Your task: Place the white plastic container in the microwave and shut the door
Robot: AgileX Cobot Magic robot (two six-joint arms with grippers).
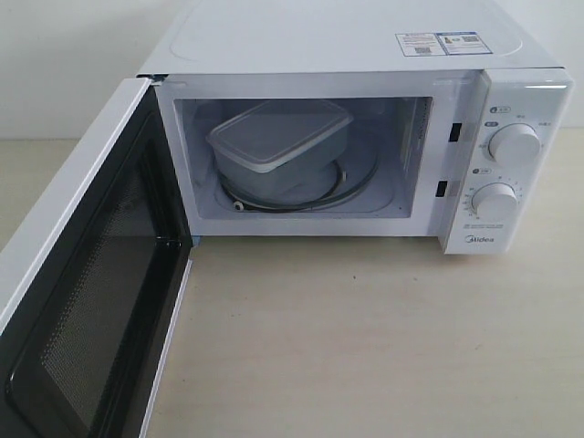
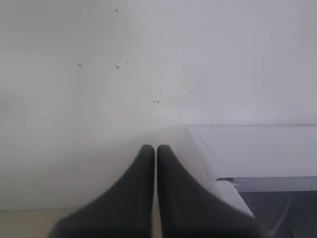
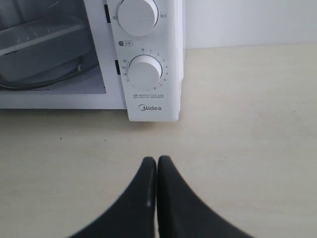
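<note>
The white microwave stands at the back of the table with its door swung wide open to the left, black mesh inner face showing. The white plastic container, lid on, rests tilted inside the cavity on the turntable ring. Neither gripper shows in the exterior view. My right gripper is shut and empty, hovering over the table in front of the microwave's dial panel; the container shows dimly inside. My left gripper is shut and empty, facing the wall beside the microwave's top.
Two round dials sit on the right panel. The beige table stretches in front of the microwave. The open door reaches to the table's near left. A white wall stands behind.
</note>
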